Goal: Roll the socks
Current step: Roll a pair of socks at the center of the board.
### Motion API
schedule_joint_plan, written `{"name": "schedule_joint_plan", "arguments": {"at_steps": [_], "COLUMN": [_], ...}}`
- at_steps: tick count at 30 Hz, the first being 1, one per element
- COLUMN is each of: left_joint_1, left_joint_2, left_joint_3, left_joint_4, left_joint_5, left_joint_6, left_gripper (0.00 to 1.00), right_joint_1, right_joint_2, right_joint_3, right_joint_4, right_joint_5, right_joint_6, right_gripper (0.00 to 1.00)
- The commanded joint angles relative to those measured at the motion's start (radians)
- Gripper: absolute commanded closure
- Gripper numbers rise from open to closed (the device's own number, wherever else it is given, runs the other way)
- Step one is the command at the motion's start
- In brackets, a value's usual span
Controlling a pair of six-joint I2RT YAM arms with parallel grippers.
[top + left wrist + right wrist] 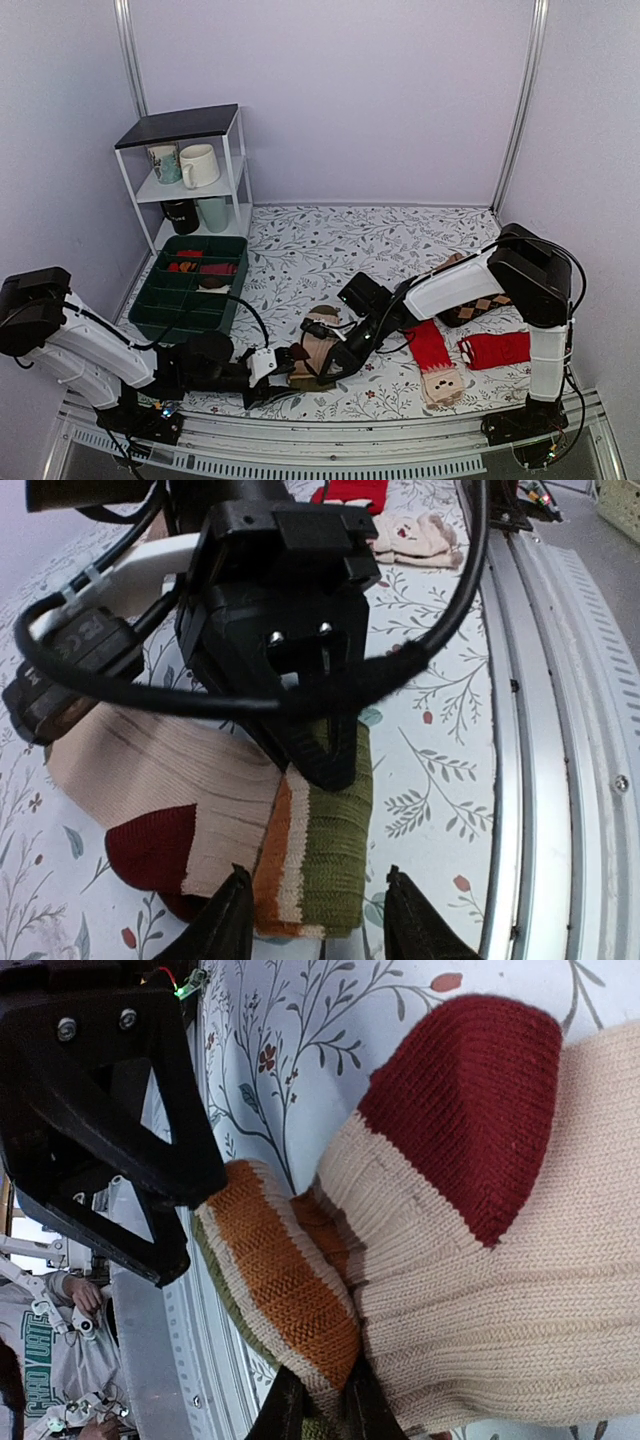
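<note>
— How do the right jaws stand?
— Almost closed. They pinch a fold of the socks [520,1260] next to the orange stripe. The left jaws are parted, with one finger on each side of the rolled green end, and they do not squeeze it.
— Where are the socks?
— In the lower middle of the top view, on the tabletop [320,240]. It is white, printed with leaves.
— And the room?
— Pale lilac walls. At the left there is a white shelf [180,125] with mugs [198,165], and below it a green tray [180,320].
</note>
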Motion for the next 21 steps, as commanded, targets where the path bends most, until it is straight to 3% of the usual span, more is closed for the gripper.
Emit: {"name": "schedule_joint_plan", "arguments": {"at_steps": [1,17,19,21], "left_joint_1": [-0.023,-0.030,-0.031,-0.031], "left_joint_2": [0.048,0.193,0.217,0.238], "left_joint_3": [0.045,0.081,0.098,0.120], "left_joint_4": [0.069,0.056,0.046,0.026], "left_joint_5": [-0.004,0.005,0.020,0.042], "left_joint_6": [0.041,-0.021,-0.023,-0.028], "left_gripper": [0.54,0.55,0.59,0.74], "right_joint_1": [-0.008,-0.012,-0.010,-0.012], "right_joint_2": [0.090,0.106,0.109,0.110], "right_joint_3": [-0.027,-0.005,-0.002,0.003], "right_joint_4": [-0.225,-0.254,-0.254,-0.255], "right_joint_5": [0.095,0.072,0.070,0.069], "right_joint_6": [-0.015,-0.032,-0.031,-0.030], "right_gripper": [0.97,0.97,0.97,0.97]}}
